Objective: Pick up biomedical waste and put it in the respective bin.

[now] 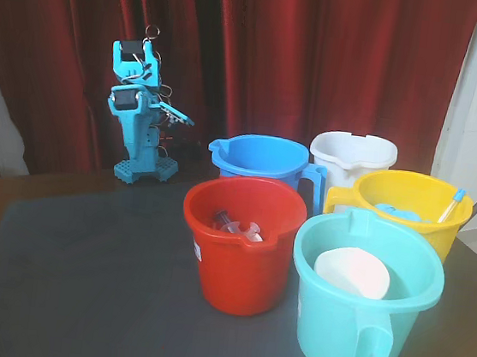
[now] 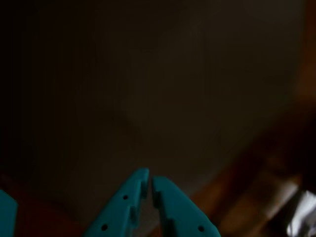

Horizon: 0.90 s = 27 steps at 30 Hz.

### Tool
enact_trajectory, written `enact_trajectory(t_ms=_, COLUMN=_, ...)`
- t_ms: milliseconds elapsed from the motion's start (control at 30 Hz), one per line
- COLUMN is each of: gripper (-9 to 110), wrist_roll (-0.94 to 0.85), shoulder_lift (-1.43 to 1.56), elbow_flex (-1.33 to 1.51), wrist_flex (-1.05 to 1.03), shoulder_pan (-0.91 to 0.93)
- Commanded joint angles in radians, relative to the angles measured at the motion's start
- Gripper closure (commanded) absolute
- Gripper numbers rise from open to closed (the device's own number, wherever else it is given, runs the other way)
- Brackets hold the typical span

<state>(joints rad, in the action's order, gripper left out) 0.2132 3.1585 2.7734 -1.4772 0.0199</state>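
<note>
Nearest the camera in the fixed view, a turquoise bucket [image 1: 363, 283] is sitting at the near right with a white bowl-shaped thing [image 1: 352, 272] lying in it. Going left to right: the arm [image 1: 140, 116] is standing folded at the far left of the grey mat [image 1: 80, 281], well apart from every bucket; the red bucket [image 1: 240, 243] is holding clear syringe-like items [image 1: 237, 227]; behind it the blue bucket [image 1: 266, 164], the bin meant for the waste, is showing nothing inside from this angle; further right a white bucket [image 1: 353, 157] is standing at the back, and a yellow bucket [image 1: 412, 207] is carrying a thin stick-like piece [image 1: 451, 205] leaning on its rim. In the wrist view the gripper [image 2: 149, 183] is pointing at a dark blur, its jaws standing almost together with only a slit between them and nothing held. The small vial is not showing in either view, so I cannot tell where it is lying. Judging from this, the step in hand is settling back into the folded rest pose: folding in slowly and keeping the jaws together should serve best.
</note>
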Motion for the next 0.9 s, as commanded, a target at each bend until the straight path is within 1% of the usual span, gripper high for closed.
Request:
enact_trajectory(t_ms=0, gripper=102, wrist_roll=-0.005, shoulder_lift=-0.021, elbow_flex=0.017, wrist_flex=0.011, shoulder_pan=-0.038)
enact_trajectory(t_ms=67, gripper=102, wrist_roll=-0.005, shoulder_lift=-0.021, elbow_flex=0.051, wrist_flex=0.035, shoulder_pan=-0.051)
enact_trajectory(t_ms=167, gripper=102, wrist_roll=-0.005, shoulder_lift=-0.021, elbow_flex=0.115, wrist_flex=0.012, shoulder_pan=-0.04)
enact_trajectory(t_ms=867, gripper=102, wrist_roll=-0.015, shoulder_lift=-0.021, elbow_flex=0.106, wrist_flex=0.003, shoulder_pan=-0.041)
